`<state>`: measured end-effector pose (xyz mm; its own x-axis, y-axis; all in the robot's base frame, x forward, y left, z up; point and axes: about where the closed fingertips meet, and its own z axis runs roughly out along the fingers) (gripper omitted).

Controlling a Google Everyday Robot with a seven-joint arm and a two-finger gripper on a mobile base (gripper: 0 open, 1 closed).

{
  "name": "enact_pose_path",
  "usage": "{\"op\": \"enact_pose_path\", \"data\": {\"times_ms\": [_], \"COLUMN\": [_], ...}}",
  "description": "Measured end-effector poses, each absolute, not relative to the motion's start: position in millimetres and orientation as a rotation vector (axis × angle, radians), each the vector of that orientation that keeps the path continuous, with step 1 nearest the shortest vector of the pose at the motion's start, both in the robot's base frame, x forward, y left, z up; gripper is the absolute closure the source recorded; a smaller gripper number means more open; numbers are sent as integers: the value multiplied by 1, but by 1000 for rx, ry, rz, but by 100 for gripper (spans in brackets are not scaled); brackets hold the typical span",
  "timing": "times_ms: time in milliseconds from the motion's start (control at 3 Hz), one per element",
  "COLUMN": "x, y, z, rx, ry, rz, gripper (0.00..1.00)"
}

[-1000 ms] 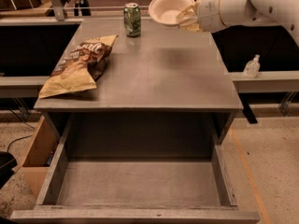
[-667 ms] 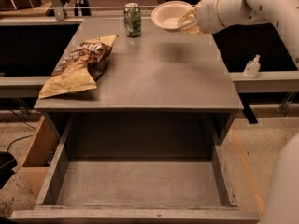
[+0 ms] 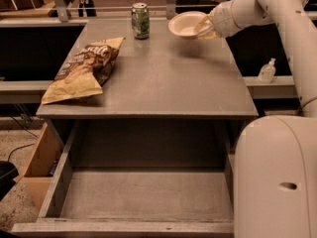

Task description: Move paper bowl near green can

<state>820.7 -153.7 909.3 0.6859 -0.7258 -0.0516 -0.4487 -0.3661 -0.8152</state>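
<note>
Paper bowl [image 3: 184, 26] gripped by claw [image 3: 204, 29] over table's [image 3: 163, 78] far edge, near green can [image 3: 140, 21], label unreadable.

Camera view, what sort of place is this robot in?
Likely a lab or workshop: grey work table with open drawer, pump bottle on a side ledge. The end effector holds the paper bowl over the table's far right.

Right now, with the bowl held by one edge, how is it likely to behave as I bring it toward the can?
The paper bowl, pinched at its right rim by the gripper, looks thin and shallow, so probably light and liable to flex at the grip. On the smooth table it would likely slide at a slight nudge.
</note>
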Motion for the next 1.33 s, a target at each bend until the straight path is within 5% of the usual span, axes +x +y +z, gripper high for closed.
{"op": "enact_pose_path", "data": {"times_ms": [1333], "x": [881], "y": [-122], "z": [899], "rx": [-1977], "ry": [960], "rz": [-478], "gripper": [100]}}
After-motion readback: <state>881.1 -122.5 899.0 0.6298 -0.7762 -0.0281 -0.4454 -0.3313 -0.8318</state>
